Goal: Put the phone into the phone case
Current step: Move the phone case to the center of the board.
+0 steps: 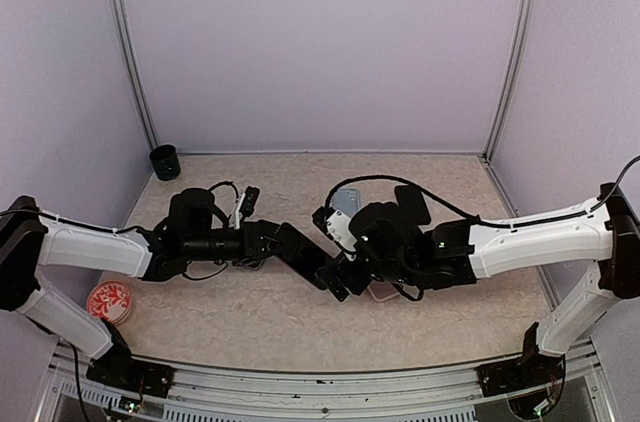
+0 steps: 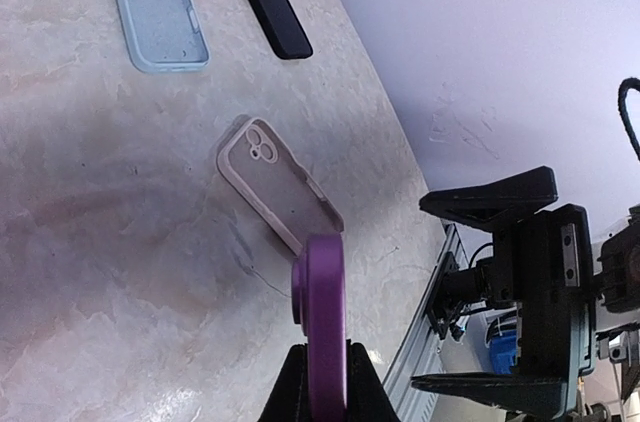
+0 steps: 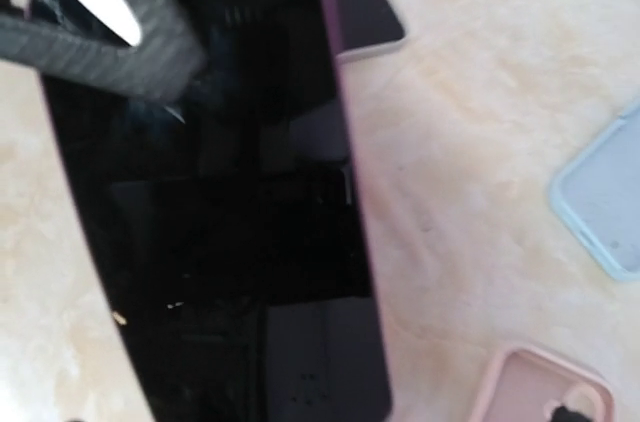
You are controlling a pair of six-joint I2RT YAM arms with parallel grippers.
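Note:
My left gripper (image 2: 322,382) is shut on the lower end of a purple phone (image 2: 322,312), seen edge-on above the table. In the top view the phone (image 1: 312,260) is a dark slab between the two grippers, at the left gripper (image 1: 278,242). My right gripper (image 1: 347,278) faces the phone's screen. The left wrist view shows it (image 2: 420,294) to the right of the phone with its jaws wide apart. The black screen (image 3: 220,202) fills about the left half of the right wrist view, and the right fingertips just show at the bottom edge. A pink case (image 2: 275,182) lies open side up on the table just beyond the phone.
A light blue case (image 2: 155,2) and a black phone (image 2: 272,22) lie farther back on the table. The pink case (image 3: 540,392) and blue case (image 3: 605,202) also show in the right wrist view. A black cup (image 1: 165,162) stands at the back left. A red-and-white round dish (image 1: 110,302) sits at the front left.

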